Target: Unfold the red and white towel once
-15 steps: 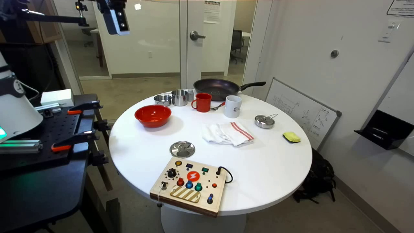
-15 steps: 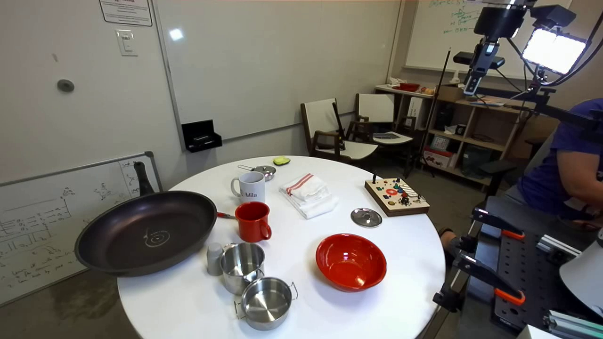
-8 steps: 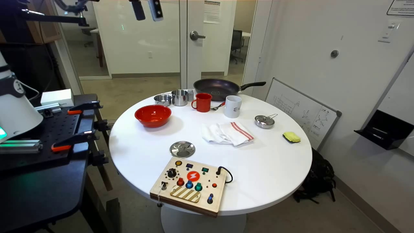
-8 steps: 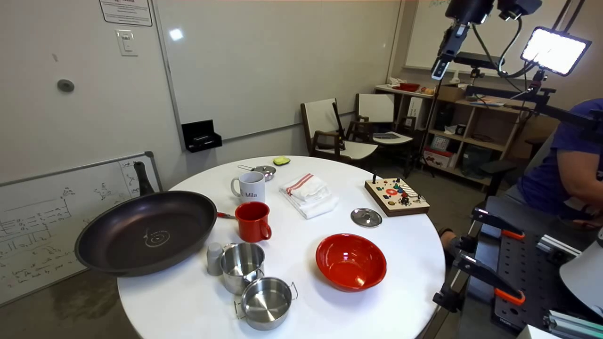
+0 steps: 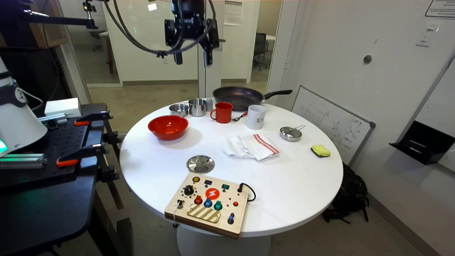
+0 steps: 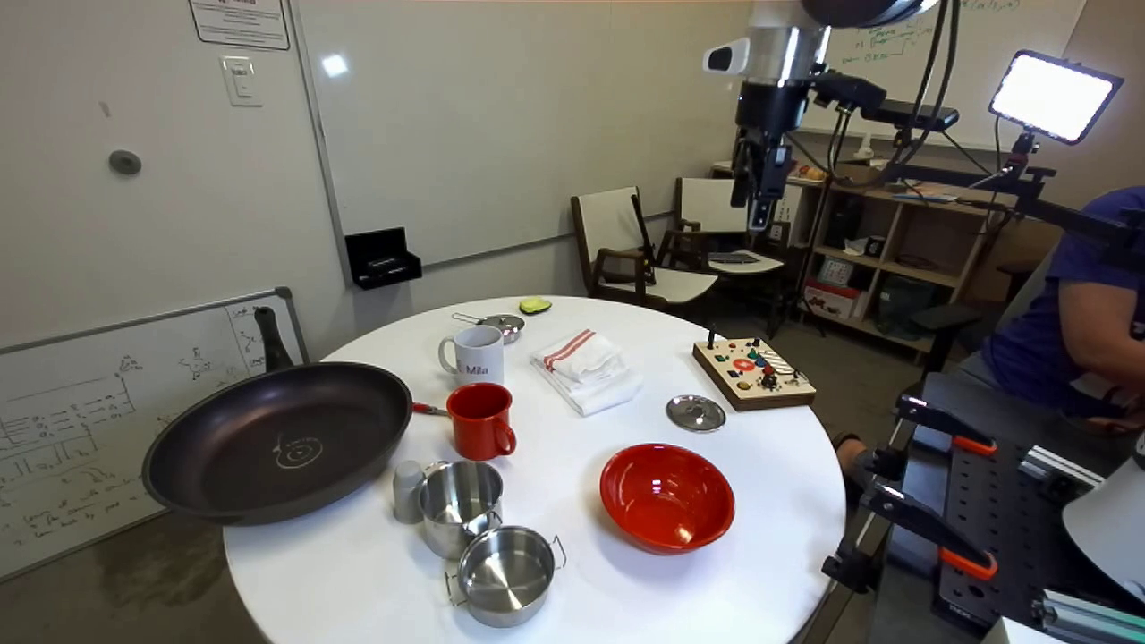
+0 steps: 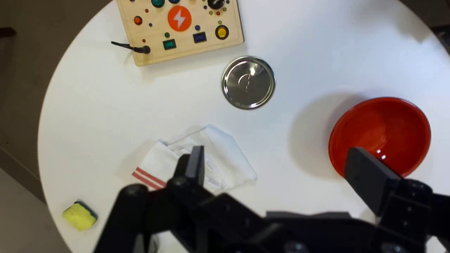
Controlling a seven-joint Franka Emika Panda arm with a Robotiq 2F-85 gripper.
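loosely folded white towel [image 5: 250,147], two red stripes

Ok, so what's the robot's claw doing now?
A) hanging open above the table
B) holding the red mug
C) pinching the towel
A: the claw is up in the air in both exterior views, its fingers spread wide apart, and the towel lies below on the table.

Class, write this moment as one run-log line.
gripper: open, above round white table; red-striped white towel: folded, on table; contact: none; unfolding: pending
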